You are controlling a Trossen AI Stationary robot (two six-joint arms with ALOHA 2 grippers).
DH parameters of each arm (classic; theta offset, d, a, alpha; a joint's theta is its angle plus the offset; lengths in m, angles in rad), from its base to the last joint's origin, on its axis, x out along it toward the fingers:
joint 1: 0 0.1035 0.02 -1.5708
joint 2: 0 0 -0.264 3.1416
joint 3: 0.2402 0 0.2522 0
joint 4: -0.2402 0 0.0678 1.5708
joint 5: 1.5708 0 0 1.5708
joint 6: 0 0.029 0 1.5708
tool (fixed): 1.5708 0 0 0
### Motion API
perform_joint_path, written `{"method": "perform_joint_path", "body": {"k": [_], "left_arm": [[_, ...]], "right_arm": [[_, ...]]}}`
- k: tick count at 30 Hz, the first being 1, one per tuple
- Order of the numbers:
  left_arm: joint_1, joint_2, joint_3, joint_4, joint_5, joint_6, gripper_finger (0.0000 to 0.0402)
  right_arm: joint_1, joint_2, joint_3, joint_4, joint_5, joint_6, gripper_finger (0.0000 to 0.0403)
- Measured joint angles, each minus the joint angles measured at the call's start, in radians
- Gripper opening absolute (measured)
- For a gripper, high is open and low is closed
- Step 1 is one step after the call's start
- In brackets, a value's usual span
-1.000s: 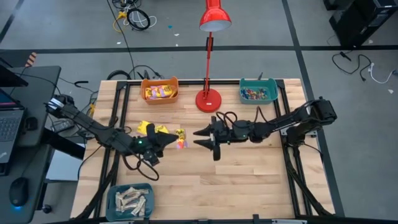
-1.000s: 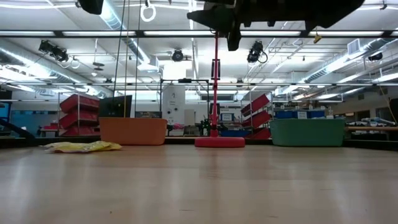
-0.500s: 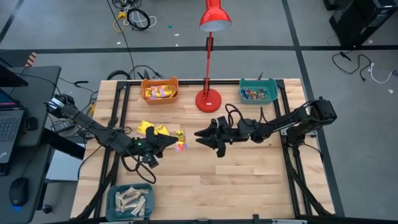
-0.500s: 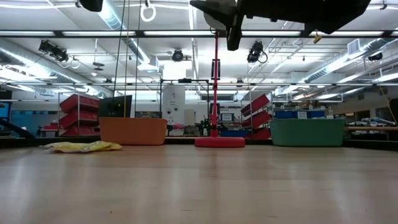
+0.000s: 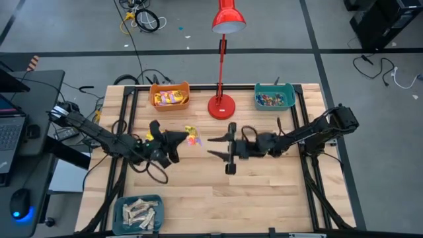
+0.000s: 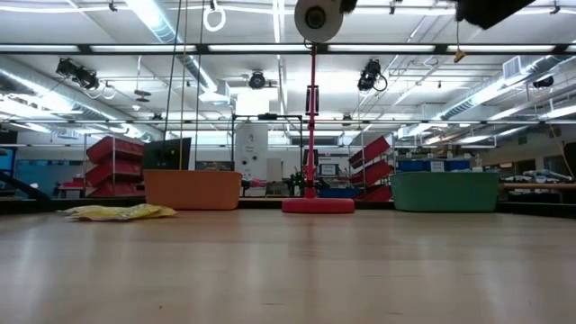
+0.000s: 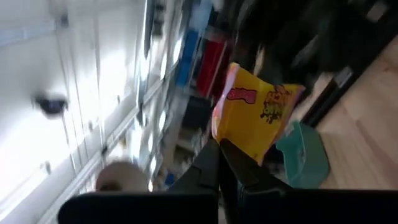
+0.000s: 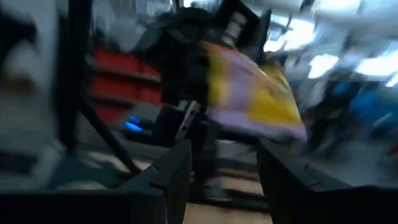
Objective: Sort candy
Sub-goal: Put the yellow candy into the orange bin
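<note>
Low view: only the right arm shows, cropped at the top edge, no fingers in frame. Right wrist view is motion-blurred; the yellow packet (image 8: 252,93) shows, print unreadable, arm behind it just a dark smear. Left wrist view: packet's lower edge hidden behind the left fingers (image 7: 239,168), background smeared. High view: contents of the orange bin (image 5: 169,96), teal bin (image 5: 275,98) and near bin (image 5: 138,213) can be told apart by colour.

The left tool (image 5: 180,137) holds a candy packet (image 5: 192,137) above the bench (image 5: 264,192). The right tool (image 5: 221,146) faces it (jaws apart), just beside. Behind both stands the lamp (image 5: 221,106), between two bins (image 5: 170,95) (image 5: 275,96).
</note>
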Motion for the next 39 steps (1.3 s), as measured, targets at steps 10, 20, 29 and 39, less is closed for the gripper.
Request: {"method": "perform_joint_path", "body": {"k": [10, 20, 29, 39], "left_arm": [[0.01, 0.003, 0.0, 0.014, -0.02, -0.126, 0.0], [0.026, 0.036, 0.0, 0.047, -0.025, -0.267, 0.0], [0.029, 0.038, 0.0, 0.043, -0.037, -0.294, 0.0], [0.027, 0.038, 0.0, 0.038, -0.094, -0.388, 0.0014]], "right_arm": [[0.092, 0.037, 0.076, -0.015, 0.303, -0.493, 0.0168], [0.054, 0.171, 0.222, 0.011, 0.383, -0.504, 0.0168], [0.056, 0.196, 0.242, 0.065, 0.418, -0.6, 0.0121], [0.062, 0.196, 0.242, 0.069, 0.426, -0.68, 0.0008]]}}
